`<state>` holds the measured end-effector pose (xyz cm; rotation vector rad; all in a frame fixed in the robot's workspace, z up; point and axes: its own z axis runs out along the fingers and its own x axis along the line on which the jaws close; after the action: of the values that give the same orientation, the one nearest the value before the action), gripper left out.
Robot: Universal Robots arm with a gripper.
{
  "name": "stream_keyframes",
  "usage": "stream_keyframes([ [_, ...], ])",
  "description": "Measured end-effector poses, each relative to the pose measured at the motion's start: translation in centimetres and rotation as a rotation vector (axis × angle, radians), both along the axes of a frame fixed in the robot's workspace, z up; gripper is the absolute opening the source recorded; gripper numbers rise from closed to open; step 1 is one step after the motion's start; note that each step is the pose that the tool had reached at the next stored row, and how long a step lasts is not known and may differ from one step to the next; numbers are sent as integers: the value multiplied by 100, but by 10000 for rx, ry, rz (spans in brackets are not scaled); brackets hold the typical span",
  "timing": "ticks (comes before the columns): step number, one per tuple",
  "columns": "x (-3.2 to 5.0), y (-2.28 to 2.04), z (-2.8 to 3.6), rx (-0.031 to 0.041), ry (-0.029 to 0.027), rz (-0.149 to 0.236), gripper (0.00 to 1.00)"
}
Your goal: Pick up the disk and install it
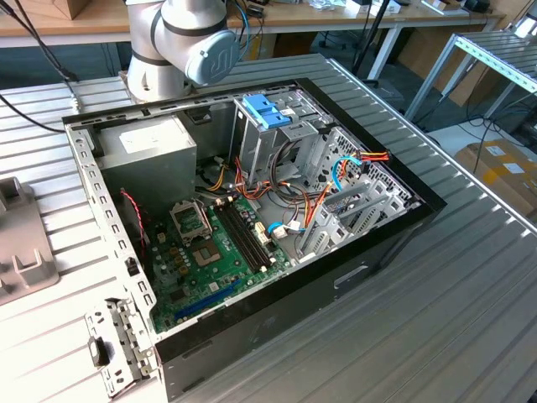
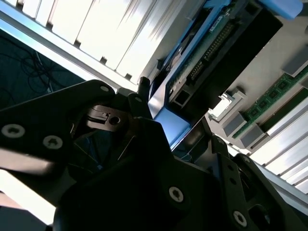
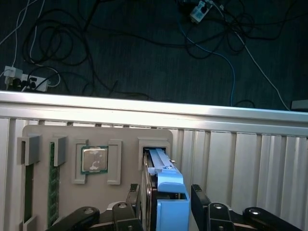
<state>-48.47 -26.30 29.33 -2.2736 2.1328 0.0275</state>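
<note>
The disk point(image 3: 162, 166) stands on edge in a slot of a grey fixture block point(image 3: 96, 137), its blue rail and blue end tab pointing towards the camera. In the second wrist view the disk point(image 2: 202, 57) shows its dark body and connector edge with the blue tab below it. My gripper point(image 3: 167, 195) sits astride the blue end of the disk, one black side on each flank, and in the second wrist view the gripper point(image 2: 173, 118) brackets the same blue tab. The disk is still seated in its slot.
The fixture also carries a processor chip point(image 3: 94, 160) and a memory stick point(image 3: 54, 178). It lies near the slatted table's edge point(image 3: 144, 103), with floor cables beyond. The exterior view has the open computer case point(image 1: 394, 227), its drive cage with a pale blue latch point(image 1: 267, 109), power supply point(image 1: 151, 147) and the arm's base point(image 1: 180, 42).
</note>
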Motion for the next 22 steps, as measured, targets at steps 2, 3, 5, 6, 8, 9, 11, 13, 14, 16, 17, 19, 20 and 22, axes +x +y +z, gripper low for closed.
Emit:
stream_keyframes([
  [2,0,0,-12,-1,2,0,54],
  [3,0,0,-12,-1,3,0,54],
  [5,0,0,-13,-1,2,0,54],
  [6,0,0,-14,0,1,0,54],
  [8,0,0,-14,0,2,0,54],
  [9,0,0,-14,0,2,0,54],
  [11,0,0,-15,0,1,0,53],
  [13,0,0,-15,-2,2,0,40],
  [14,0,0,-15,-1,2,0,40],
  [16,0,0,-15,-1,2,0,37],
  [17,0,0,-15,-1,2,0,37],
  [19,0,0,-17,0,2,0,37],
  [20,0,0,-19,0,1,0,37],
  [22,0,0,-19,-1,2,0,37],
])
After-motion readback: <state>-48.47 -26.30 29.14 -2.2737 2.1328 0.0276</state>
